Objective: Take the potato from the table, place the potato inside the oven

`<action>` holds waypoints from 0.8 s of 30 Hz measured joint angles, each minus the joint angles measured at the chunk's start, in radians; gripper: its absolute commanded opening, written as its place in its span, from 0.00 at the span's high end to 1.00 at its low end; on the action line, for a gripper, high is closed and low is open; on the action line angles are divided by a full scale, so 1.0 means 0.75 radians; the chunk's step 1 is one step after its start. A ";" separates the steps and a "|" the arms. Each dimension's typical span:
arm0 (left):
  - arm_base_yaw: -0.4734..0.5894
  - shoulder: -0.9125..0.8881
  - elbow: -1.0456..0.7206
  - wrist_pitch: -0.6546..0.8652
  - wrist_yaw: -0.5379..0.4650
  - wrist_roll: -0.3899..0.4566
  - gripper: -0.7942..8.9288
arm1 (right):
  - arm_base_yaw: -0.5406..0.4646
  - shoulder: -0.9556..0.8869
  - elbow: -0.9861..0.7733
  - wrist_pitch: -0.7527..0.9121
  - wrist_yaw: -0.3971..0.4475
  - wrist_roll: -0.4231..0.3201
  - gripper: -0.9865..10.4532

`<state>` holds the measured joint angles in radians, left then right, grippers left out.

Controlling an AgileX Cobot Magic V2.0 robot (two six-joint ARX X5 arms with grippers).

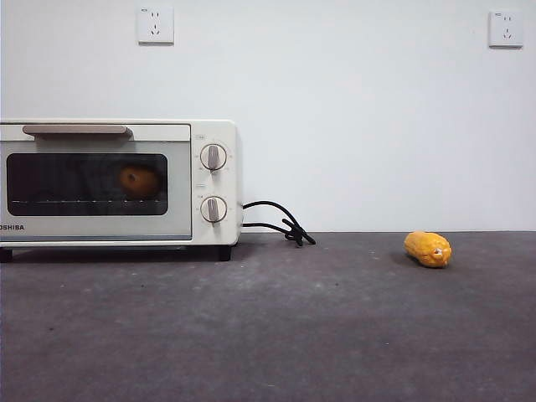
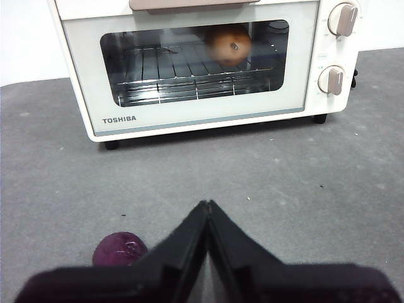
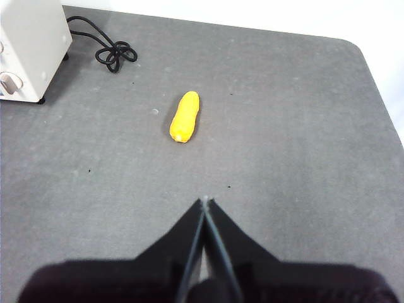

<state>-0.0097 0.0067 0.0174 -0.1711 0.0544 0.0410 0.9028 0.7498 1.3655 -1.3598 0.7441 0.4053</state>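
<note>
We see the potato [image 2: 230,43] inside the oven [image 2: 189,123], resting on the wire rack behind the shut glass door, toward the knob side; in the front view it shows as an orange-brown blur through the dark glass [image 1: 139,181]. Our left gripper [image 2: 207,205] hangs over the table [image 2: 303,189] in front of the oven door, well apart from it, its jaws pressed together and empty; a small purple round thing [image 2: 119,249] lies on the table just beside its jaws. Our right gripper [image 3: 205,202] is likewise clenched on nothing, above the bare table; ahead of it, well apart, lies the corn [image 3: 184,117], and farther off the coiled black cord [image 3: 112,50] beside the oven's corner. Neither arm shows in the front view.
</note>
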 measured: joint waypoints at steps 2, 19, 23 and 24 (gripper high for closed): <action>0.000 0.000 0.000 0.000 0.000 0.000 0.92 | 0.000 0.000 0.000 0.000 0.000 0.000 0.91; 0.000 0.003 0.000 0.000 0.000 0.000 0.92 | -0.482 -0.211 -0.332 0.372 0.290 -0.103 0.91; 0.000 0.003 0.000 0.000 0.000 -0.001 0.92 | -0.600 -0.415 -0.685 0.909 0.083 -0.187 0.91; 0.000 0.003 0.000 0.000 0.000 0.000 0.92 | -0.637 -0.454 -0.798 1.062 -0.007 -0.214 0.91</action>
<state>-0.0097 0.0090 0.0174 -0.1711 0.0544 0.0410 0.4248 0.4091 0.7670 -0.5632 0.7387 0.2451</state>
